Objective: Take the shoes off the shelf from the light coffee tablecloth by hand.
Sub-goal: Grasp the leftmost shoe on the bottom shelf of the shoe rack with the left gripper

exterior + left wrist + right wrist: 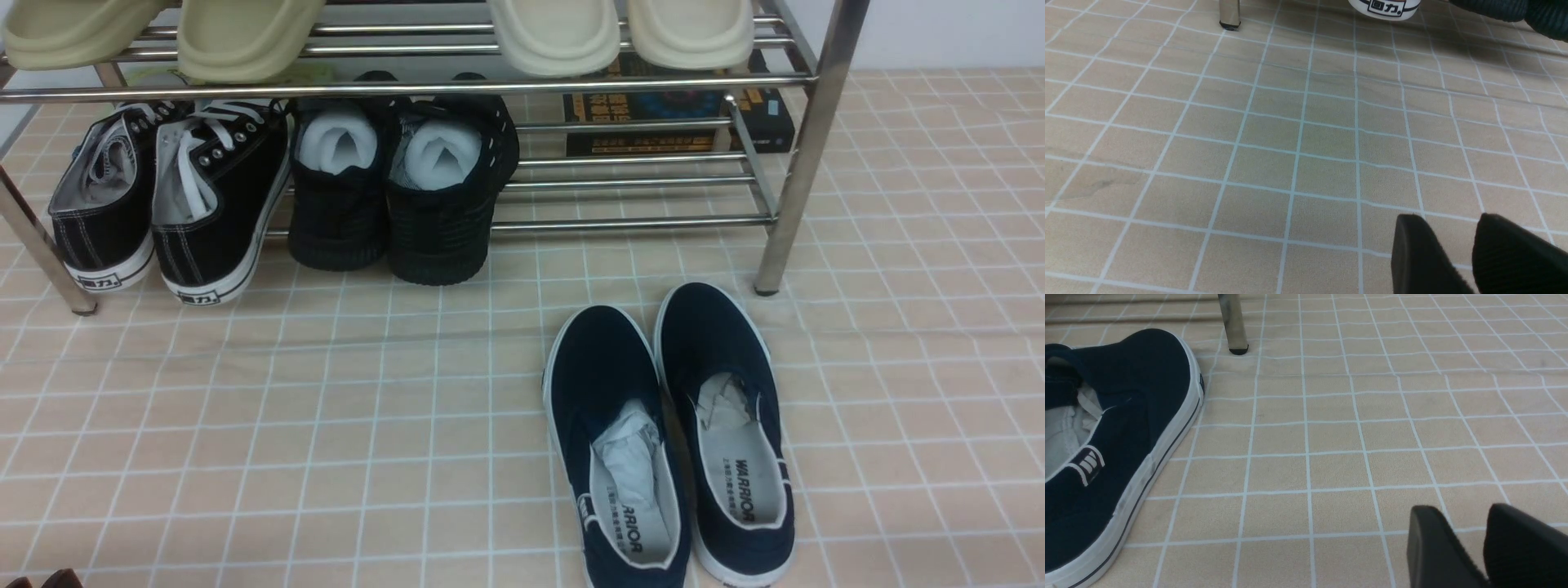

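I count nothing done so far, since the shoes point(163, 196) sit on the lower tier at the left end of the shelf point(804, 147) while my left gripper point(1449, 223) and right gripper point(1461, 514) hover slightly parted and empty over the light coffee tablecloth point(326, 425) — the reach, grasp and lift-off are all left to do.

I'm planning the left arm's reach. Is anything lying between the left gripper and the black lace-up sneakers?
Nothing visible: only bare tablecloth lies between the left gripper and the sneakers. The shelf leg stands off to one side.

Navy slip-ons point(612, 367), black mesh shoes point(408, 212) — paper-stuffed, cream slippers point(555, 33), dark box point(653, 106)
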Tool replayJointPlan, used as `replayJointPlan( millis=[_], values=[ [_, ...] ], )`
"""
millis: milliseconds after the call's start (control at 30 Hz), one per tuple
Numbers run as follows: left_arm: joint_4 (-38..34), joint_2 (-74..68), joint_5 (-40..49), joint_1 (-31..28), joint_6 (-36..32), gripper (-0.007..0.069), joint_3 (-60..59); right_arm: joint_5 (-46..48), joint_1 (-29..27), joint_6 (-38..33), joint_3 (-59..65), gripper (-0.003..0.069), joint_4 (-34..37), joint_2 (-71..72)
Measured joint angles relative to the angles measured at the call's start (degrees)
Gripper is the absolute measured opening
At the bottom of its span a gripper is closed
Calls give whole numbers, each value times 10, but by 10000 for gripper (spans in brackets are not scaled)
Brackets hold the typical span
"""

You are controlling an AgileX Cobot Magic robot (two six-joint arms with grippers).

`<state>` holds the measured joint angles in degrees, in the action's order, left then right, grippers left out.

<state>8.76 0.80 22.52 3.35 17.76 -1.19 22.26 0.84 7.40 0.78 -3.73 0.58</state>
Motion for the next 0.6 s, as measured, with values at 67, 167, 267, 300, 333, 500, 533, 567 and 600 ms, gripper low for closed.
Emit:
replayJointPlan(
  millis=[67, 167, 267, 300, 333, 500, 533, 567, 600],
  values=[
    [3, 0, 0, 0, -1, 240, 0, 0, 0, 0, 0, 218, 0, 0],
    [6, 0, 0, 0, -2, 240, 0, 0, 0, 0, 0, 221, 0, 0],
    [12, 0, 0, 0, -2, 240, 0, 0, 0, 0, 0, 224, 0, 0],
    [15, 0, 0, 0, -2, 240, 0, 0, 0, 0, 0, 225, 0, 0],
    [18, 0, 0, 0, -2, 240, 0, 0, 0, 0, 0, 227, 0, 0],
    [53, 0, 2, 0, -4, 240, 0, 0, 0, 0, 0, 234, 0, 0],
    [66, 0, 3, 0, -3, 240, 0, 0, 0, 0, 0, 235, 0, 0],
    [68, 0, 3, 0, -1, 240, 0, 0, 0, 0, 0, 235, 0, 0],
    [63, 0, -1, 0, 22, 240, -1, 0, 0, 0, 0, 237, 0, 0]
  ],
)
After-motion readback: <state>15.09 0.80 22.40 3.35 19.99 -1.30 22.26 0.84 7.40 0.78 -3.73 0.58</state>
